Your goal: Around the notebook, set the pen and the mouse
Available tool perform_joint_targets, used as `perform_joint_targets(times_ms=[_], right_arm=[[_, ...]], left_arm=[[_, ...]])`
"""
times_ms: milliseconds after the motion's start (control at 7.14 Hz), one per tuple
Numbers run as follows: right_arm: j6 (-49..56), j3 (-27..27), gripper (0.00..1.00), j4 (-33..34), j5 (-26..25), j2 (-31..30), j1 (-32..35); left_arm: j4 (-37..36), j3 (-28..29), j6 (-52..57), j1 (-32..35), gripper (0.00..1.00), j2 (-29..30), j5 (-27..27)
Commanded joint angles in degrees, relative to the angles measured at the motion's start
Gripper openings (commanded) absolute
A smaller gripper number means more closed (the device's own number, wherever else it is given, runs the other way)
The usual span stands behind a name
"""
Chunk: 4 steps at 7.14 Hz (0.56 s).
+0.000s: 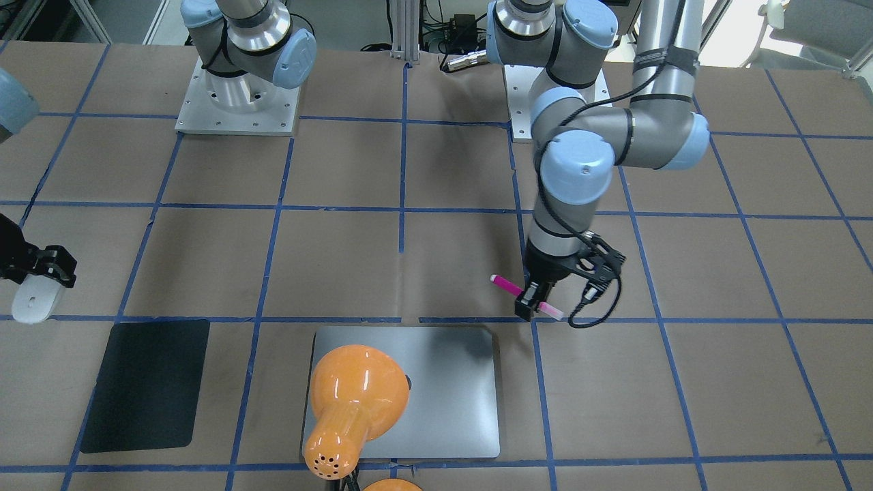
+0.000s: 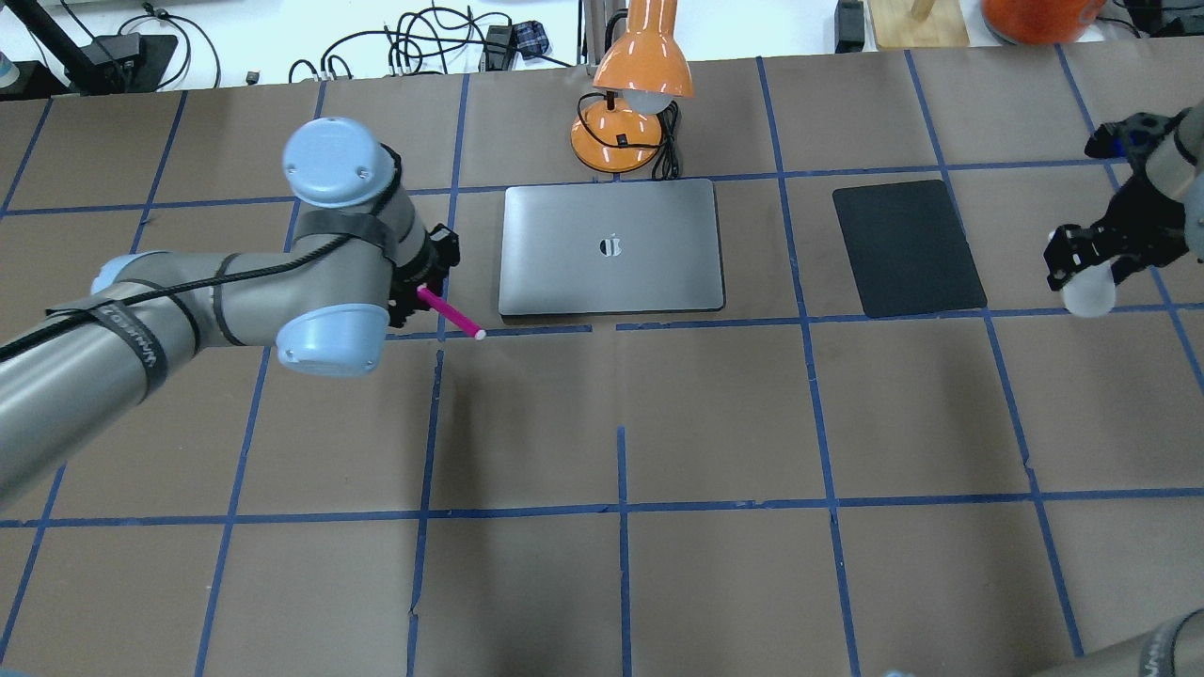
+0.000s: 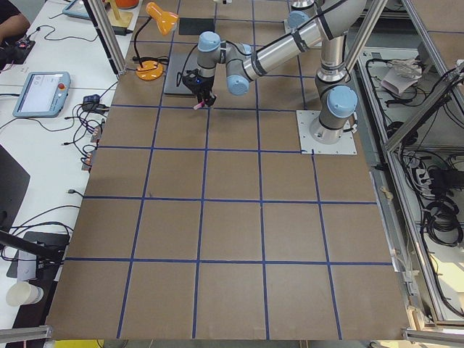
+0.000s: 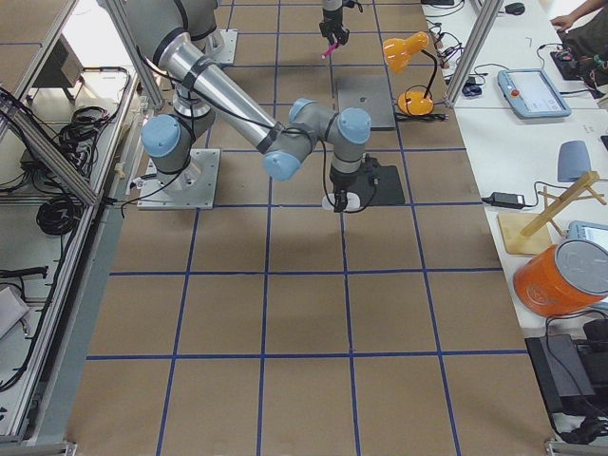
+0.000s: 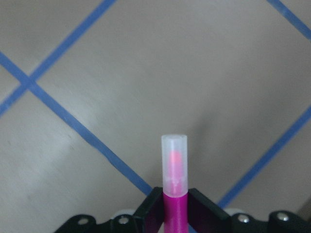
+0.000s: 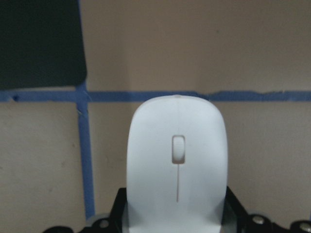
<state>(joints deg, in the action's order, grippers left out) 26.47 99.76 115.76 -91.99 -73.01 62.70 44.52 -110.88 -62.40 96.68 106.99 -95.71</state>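
The silver-grey notebook [image 2: 564, 254] lies flat at the table's far middle, closed. My left gripper [image 2: 420, 293] is shut on the magenta pen [image 2: 453, 317], holding it above the table just off the notebook's left near corner; the pale cap [image 5: 174, 160] points outward. Over at the table's right side, my right gripper [image 2: 1082, 273] is shut on the white mouse [image 2: 1089, 293], held above the table to the right of a black pad. In the right wrist view the mouse [image 6: 177, 160] fills the centre between the fingers.
A black pad [image 2: 908, 246] lies right of the notebook. An orange desk lamp [image 2: 630, 103] stands behind the notebook, its shade [image 1: 354, 392] hanging over the notebook's lid [image 1: 457, 402]. Blue tape lines grid the brown table.
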Motion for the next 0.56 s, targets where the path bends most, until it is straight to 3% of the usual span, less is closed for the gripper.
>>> perform_joint_targets(times_ms=[0,140,420], right_arm=[[-8.07,-13.76,0.00,-3.88,2.61,11.61,8.36],[-13.15,-14.33,0.01,-3.44,3.30,13.40,11.10],[-17.58,-14.33,0.01,-2.56,2.87,17.53,12.00]], left_arm=[[0.74,0.14,-26.45,10.76,0.00,2.86,-0.71],[0.48,0.14,-29.68,13.94,0.00,5.05,-0.71],[-0.14,1.10,-38.27,14.15,0.00,8.30,4.18]])
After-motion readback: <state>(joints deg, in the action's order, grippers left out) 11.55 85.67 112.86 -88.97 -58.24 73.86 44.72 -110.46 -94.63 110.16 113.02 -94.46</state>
